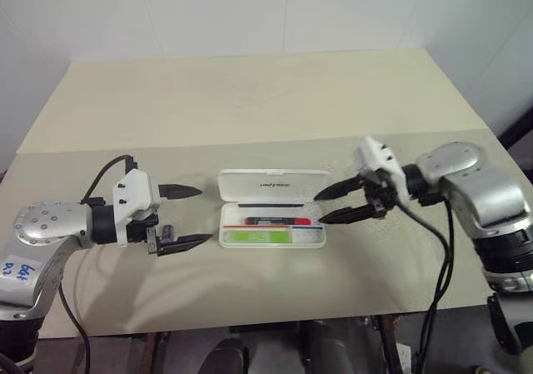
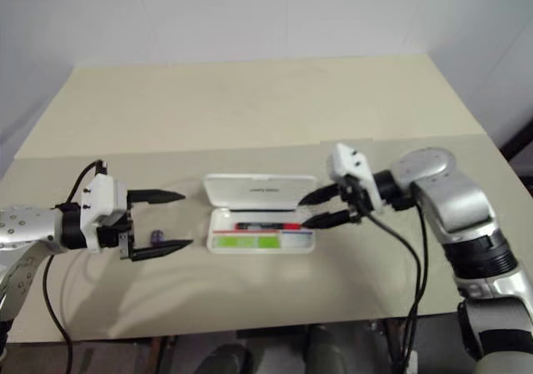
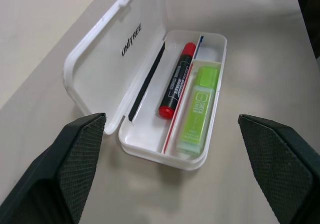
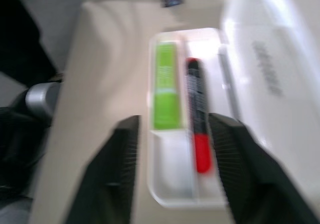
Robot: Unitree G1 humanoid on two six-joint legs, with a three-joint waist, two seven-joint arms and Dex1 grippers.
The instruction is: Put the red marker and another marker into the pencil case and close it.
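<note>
I see the flat white hard-plastic pencil case (image 1: 272, 224) lid-up; slim red-capped marker (image 3: 176, 79) and chunky lime-green highlighter (image 3: 196, 109) lie inside. Left gripper (image 1: 188, 216) and right gripper (image 1: 326, 206) flank it, fingers spread, empty.

Both markers (image 3: 176, 81) inside pencil case (image 3: 100, 59)

Beige table (image 1: 250, 99), white wall (image 1: 250, 7)

The left end effector (image 1: 190, 217) and the right end effector (image 1: 327, 206) point toward each other, both with fingers spread apart and empty.
</note>
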